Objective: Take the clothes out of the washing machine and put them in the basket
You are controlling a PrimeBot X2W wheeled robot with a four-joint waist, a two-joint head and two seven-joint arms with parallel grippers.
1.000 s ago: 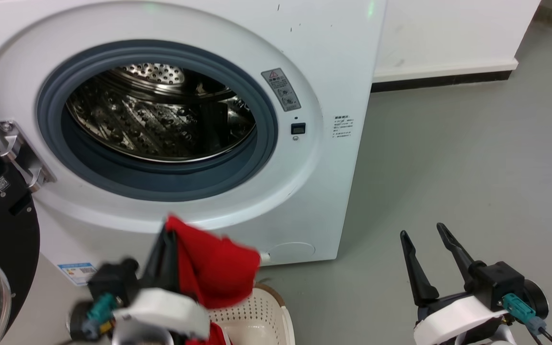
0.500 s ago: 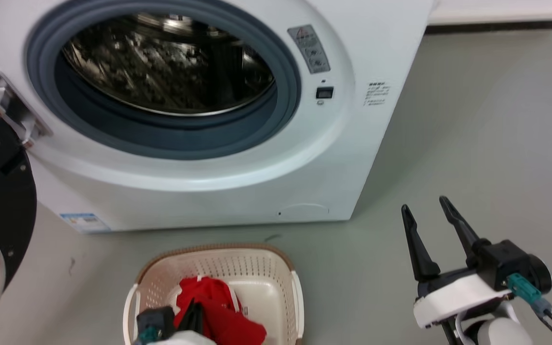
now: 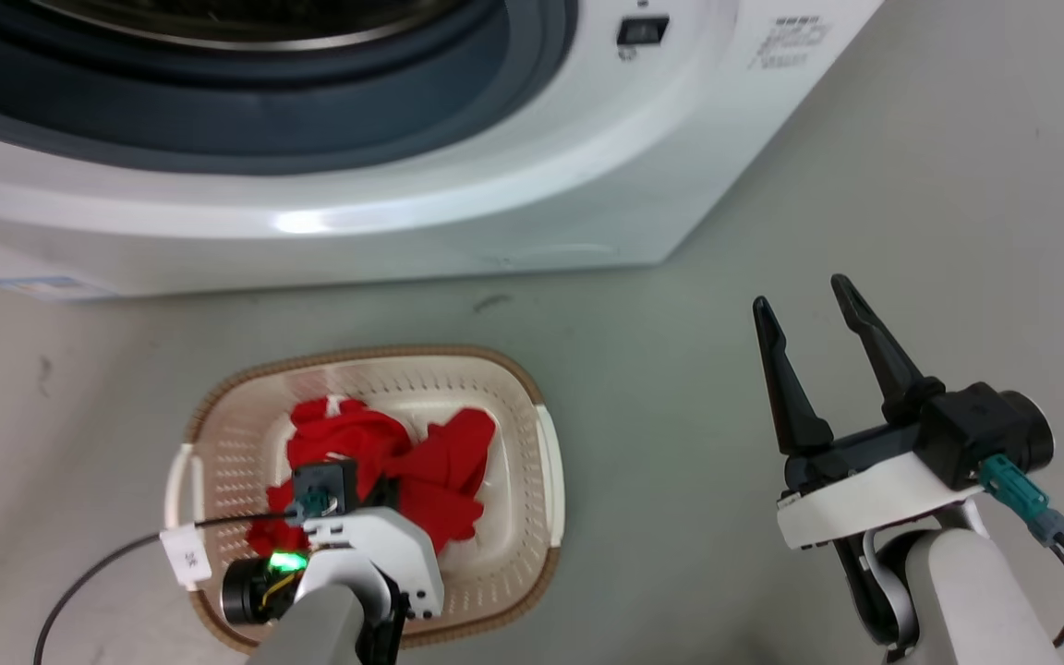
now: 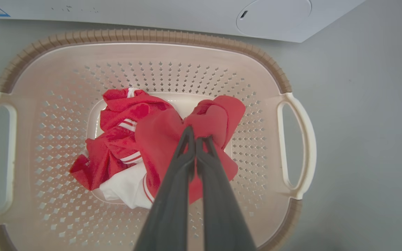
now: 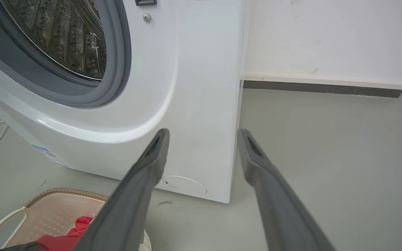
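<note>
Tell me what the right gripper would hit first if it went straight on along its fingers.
Probably the washing machine: the right gripper aims at its white lower front panel, near its side edge. Nothing shows between; depth is unclear.

Grey floor [image 3: 911, 185]; white wall [image 5: 326, 35] above a dark skirting [image 5: 319, 88].
</note>
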